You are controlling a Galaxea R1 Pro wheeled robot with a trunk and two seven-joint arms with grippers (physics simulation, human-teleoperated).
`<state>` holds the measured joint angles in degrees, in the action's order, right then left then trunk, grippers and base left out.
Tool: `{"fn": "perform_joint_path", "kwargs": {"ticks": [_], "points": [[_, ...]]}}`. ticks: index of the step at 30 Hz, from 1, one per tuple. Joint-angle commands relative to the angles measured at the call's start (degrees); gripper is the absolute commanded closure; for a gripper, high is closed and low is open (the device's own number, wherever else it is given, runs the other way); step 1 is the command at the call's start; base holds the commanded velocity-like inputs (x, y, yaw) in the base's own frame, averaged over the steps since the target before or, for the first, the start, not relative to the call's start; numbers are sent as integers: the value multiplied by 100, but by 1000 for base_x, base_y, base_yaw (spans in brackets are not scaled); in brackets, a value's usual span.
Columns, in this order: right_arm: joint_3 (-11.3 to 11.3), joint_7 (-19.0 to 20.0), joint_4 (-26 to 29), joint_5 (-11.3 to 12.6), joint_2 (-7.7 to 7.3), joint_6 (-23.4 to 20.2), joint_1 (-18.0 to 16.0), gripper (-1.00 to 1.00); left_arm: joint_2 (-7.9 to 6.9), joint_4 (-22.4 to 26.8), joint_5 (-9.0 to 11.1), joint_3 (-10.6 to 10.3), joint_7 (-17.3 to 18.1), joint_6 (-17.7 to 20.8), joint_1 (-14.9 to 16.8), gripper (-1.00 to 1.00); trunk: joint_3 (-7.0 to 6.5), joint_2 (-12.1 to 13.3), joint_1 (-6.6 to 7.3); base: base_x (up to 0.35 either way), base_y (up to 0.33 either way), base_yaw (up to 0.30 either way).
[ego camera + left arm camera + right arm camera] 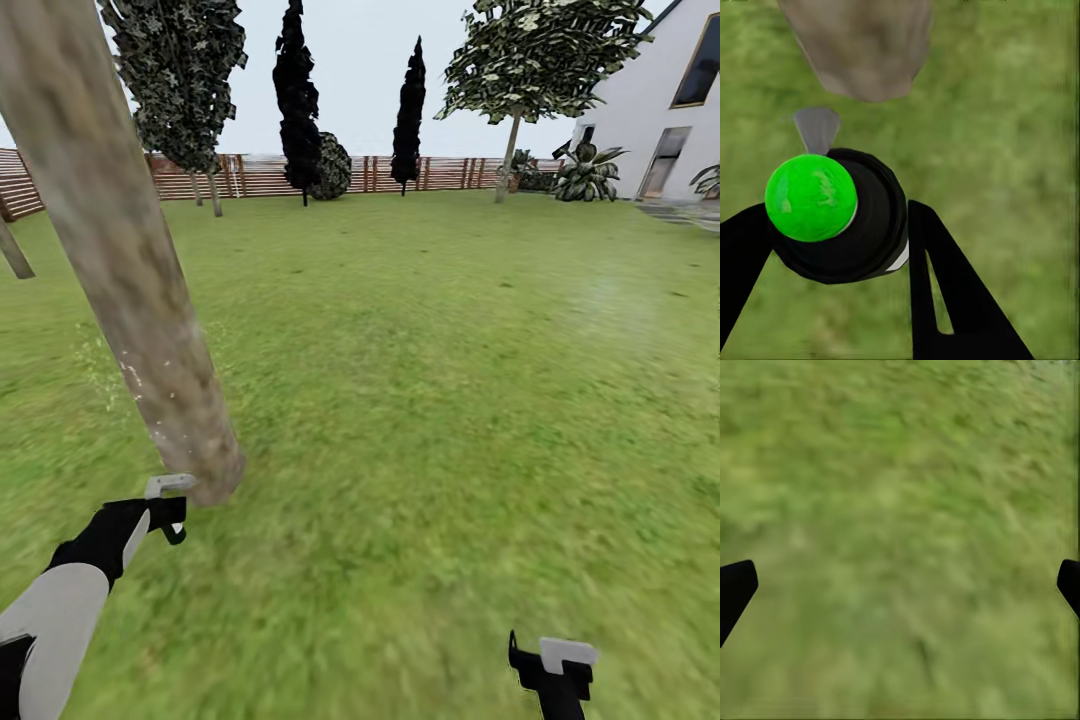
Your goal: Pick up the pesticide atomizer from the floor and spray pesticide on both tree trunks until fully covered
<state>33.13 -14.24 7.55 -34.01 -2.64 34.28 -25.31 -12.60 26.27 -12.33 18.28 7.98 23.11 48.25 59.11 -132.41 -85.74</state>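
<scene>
The near tree trunk [120, 250], mottled grey-brown, leans across the left of the head view down to its base in the grass. My left gripper [165, 512] is shut on the pesticide atomizer [874, 225], a black bottle whose round top [810, 196] shows bright green. Its grey nozzle [816, 129] points at the trunk base [859, 45], close to it. A few whitish-yellow specks of pesticide [100, 375] hang beside the trunk. My right gripper [555, 665] hangs open over bare grass, fingertips [735, 589] wide apart. A second leafy tree [512, 140] stands far back right.
Lawn [430, 380] stretches to the brown slat fence [260, 175]. Narrow dark columnar trees [298, 100] and another leafy tree [180, 70] stand by the fence. A white house [650, 110] with striped plants [588, 172] is at the far right. Another trunk [12, 250] crosses the left edge.
</scene>
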Motion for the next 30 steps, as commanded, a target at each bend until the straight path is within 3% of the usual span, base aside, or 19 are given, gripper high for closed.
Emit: {"fn": "perform_joint_path", "kwargs": {"ticks": [1, 10, 20, 30], "points": [[0, 0, 1, 0, 0, 0, 0, -100, 2, 1, 2, 0, 6, -3, 0, 100, 0, 0, 0, 193, -224, 0], [-1, 0, -3, 0, 0, 0, 0, -100, 3, -2, -2, 0, 7, -3, 0, 100, 0, 0, 0, 183, -224, 10], [-6, 0, -5, 0, 0, 0, 0, -100, 11, -8, -6, -8, 9, 1, 0, 100, 0, 0, 0, 89, -264, 232], [-3, 0, -6, 0, 0, 0, 0, -100, 7, -8, -6, -2, 10, 1, 0, 100, 0, 0, 0, 117, -266, 22]]}}
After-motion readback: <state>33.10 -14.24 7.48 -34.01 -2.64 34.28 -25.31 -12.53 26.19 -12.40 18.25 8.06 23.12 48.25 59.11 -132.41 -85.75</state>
